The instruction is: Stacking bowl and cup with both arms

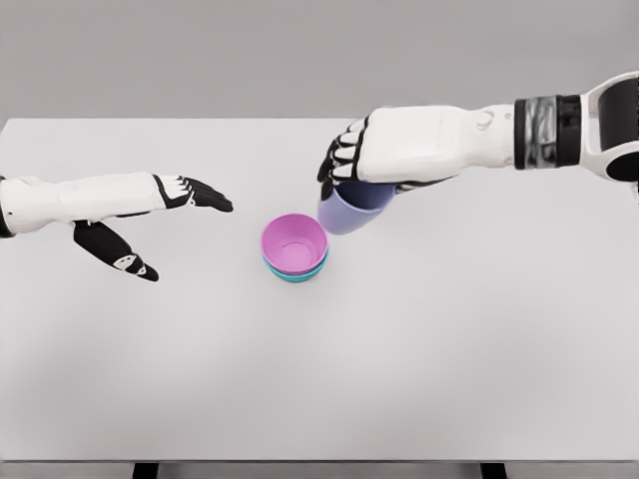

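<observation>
Overhead, the right hand (pixel 374 155) grips a lavender cup (pixel 351 207) from above, fingers curled over its rim; the cup hangs tilted, mouth toward the hand, just beside the upper right edge of the bowls. Pink bowl (pixel 295 242) sits nested in a teal bowl (pixel 298 272) at mid-counter (pixel 479 349). Left hand (pixel 150 215) hovers well to the left, fingers spread, thumb splayed down, holding nothing. Judged: cup looks like thin rigid plastic, light, smooth-walled, likely slippery under hard fingertips; the rim grip from above seems the sensible hold, leaving the base free to drop into the bowl. Bowls probably light enough to skid if nudged. Hidden: the hand covers most of the cup's rim, thumb contact not visible; teal bowl shows only as a sliver; whether the cup clears the counter is hard to tell.
</observation>
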